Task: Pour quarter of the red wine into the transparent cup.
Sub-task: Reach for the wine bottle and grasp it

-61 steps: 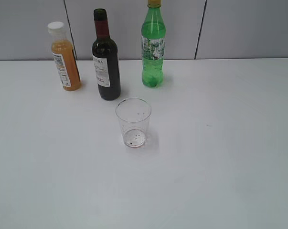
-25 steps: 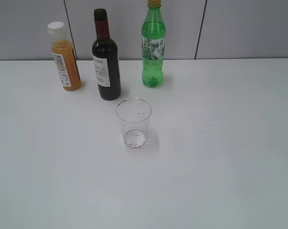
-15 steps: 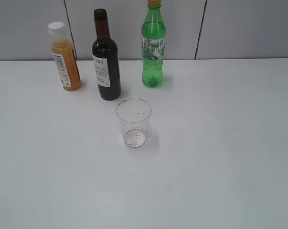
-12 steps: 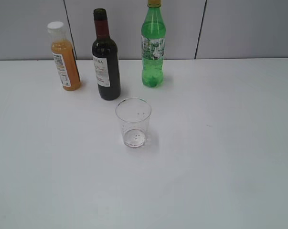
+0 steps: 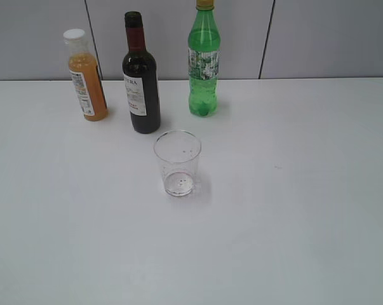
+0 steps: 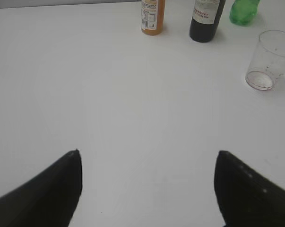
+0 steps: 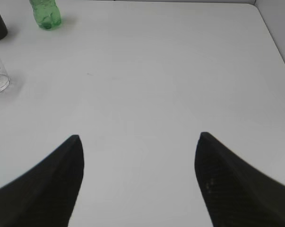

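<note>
Altogether three bottles, red wine (image 5: pixel 141 82) among them, one transparent cup (image 5: pixel 177 162); both jaws spread wide, empty.

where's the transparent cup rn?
In the exterior view the transparent cup stands upright left of centre on the white table, just in front of the red wine, untouched.

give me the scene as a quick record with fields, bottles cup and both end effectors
wine bottle: upright at the back, between the other two bottles, no cap on its mouth
orange juice bottle: upright, left of the wine, white cap on
green bottle: upright, right of the wine
transparent cup: upright, no wine in it, in front of the wine bottle
left end effector: open, holding nothing
right end effector: open, holding nothing
table: white
</note>
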`<state>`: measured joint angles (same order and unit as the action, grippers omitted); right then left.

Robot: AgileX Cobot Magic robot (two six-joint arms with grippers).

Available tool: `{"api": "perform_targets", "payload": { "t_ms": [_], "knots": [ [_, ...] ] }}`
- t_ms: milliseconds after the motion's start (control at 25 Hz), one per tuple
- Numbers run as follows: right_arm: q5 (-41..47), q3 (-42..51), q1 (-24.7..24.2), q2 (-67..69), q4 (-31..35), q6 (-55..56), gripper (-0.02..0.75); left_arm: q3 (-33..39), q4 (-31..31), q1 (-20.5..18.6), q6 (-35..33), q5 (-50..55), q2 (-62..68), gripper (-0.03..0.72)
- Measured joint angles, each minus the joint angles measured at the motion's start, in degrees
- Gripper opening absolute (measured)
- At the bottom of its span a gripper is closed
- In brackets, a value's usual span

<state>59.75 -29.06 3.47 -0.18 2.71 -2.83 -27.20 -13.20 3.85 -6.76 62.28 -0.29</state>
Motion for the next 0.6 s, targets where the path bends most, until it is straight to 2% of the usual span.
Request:
{"api": "perform_targets", "payload": {
  "t_ms": [280, 600],
  "knots": [
    [0.0, 0.0, 0.0, 0.0, 0.0, 0.0, 0.585, -0.2, -1.0, 0.0, -0.6, -1.4, 0.0, 0.683],
    [-0.1, 0.0, 0.0, 0.0, 0.0, 0.0, 0.585, -0.6, -2.0, 0.0, -4.9, -13.5, 5.7, 0.674]
  ]
}}
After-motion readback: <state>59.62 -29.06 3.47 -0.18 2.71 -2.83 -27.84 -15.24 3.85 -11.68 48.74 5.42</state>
